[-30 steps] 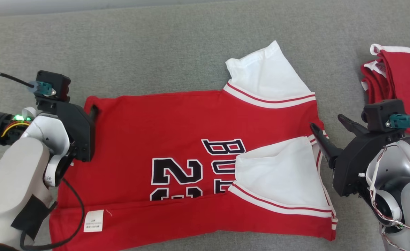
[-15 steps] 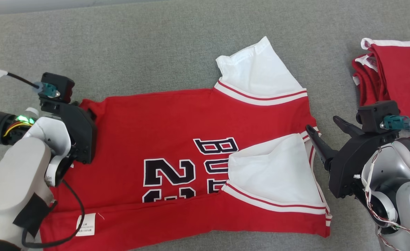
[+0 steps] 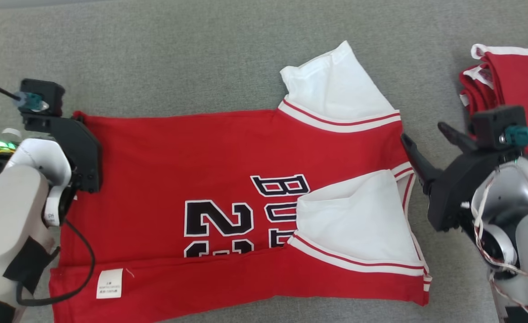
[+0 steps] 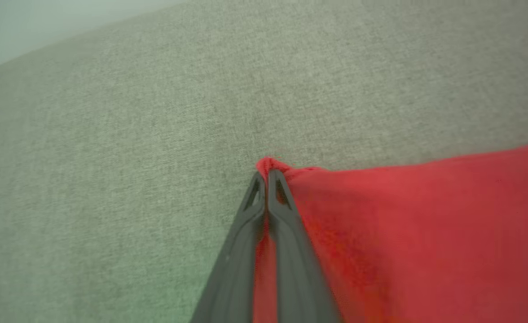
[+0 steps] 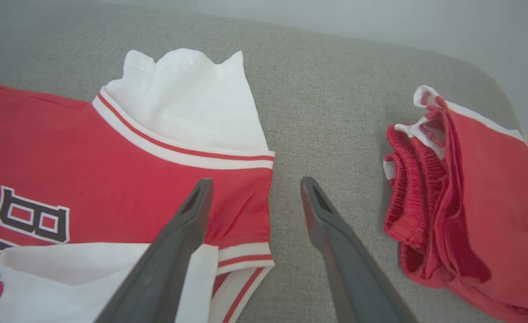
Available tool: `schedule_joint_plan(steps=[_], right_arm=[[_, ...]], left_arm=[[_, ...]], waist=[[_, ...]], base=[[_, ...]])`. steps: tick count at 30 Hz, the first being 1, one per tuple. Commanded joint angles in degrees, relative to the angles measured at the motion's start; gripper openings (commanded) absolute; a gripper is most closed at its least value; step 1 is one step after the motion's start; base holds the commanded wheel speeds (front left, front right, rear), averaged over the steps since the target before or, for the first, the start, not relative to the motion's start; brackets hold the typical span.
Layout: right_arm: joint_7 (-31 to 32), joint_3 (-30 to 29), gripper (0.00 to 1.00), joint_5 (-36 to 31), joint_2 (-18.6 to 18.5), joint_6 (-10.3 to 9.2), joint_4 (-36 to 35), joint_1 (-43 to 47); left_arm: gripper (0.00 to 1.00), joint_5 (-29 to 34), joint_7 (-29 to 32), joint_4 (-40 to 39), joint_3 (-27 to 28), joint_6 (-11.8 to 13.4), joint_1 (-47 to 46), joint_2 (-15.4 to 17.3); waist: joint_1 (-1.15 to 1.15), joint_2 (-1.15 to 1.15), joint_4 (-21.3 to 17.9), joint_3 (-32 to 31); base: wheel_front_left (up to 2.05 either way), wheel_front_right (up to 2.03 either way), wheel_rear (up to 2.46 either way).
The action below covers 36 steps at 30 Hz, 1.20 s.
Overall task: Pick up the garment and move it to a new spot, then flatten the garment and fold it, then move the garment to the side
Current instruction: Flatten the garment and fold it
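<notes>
Jersey [image 3: 192,161], red with white sleeves, lies spread flat along the near edge of the grey surface [image 3: 156,58], one sleeve folded over its chest. Left gripper [image 4: 266,172] has its jaws pinched tight on the jersey's far left corner. Right gripper [image 5: 256,181], jaws wide apart and empty, straddles the jersey's right edge. Toward the far right corner sits a red pile [image 3: 515,76].

Grey fabric surface [image 3: 201,54] with jersey [image 3: 156,157], folded garments [image 3: 520,76]
</notes>
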Motion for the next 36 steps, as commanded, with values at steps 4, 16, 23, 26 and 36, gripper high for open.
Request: schedule_joint_plan(steps=[4,16,23,26,36], right_arm=[[1.13,0.82,1.0,-0.34,0.09,-0.13,2.01,-4.87],[4.94,1.47,1.0,-0.13,0.93,-0.13,22.19,-26.27],[3.52,3.27,1.0,-2.59,0.77,-0.13,36.41,-36.39],[1.91,3.56,1.0,-3.25,0.85,-0.13,40.63,-38.84],[0.83,6.07,0.0,-2.8,0.85,-0.13,51.36,-42.55]], left_arm=[[0.0,-1.81,-2.35,-0.3,2.32,0.93,0.15,0.76],[0.0,-6.81,-3.59,-3.63,5.15,-1.89,-0.75,-0.06],[0.0,-7.3,-3.57,-6.26,4.3,-2.36,-1.75,-1.59],[0.0,-7.89,-3.9,-7.54,4.3,-2.62,-2.12,-2.52],[0.0,-8.1,-4.41,-9.03,3.63,-3.17,-2.23,-3.37]], waist=[[0.0,0.0,1.15,1.11],[0.0,0.0,3.29,4.61],[0.0,0.0,6.46,6.96],[0.0,0.0,7.62,7.83],[0.0,0.0,9.13,8.61]], base=[[0.0,0.0,0.0],[0.0,0.0,0.0],[0.0,0.0,0.0],[0.0,0.0,0.0],[0.0,0.0,0.0]])
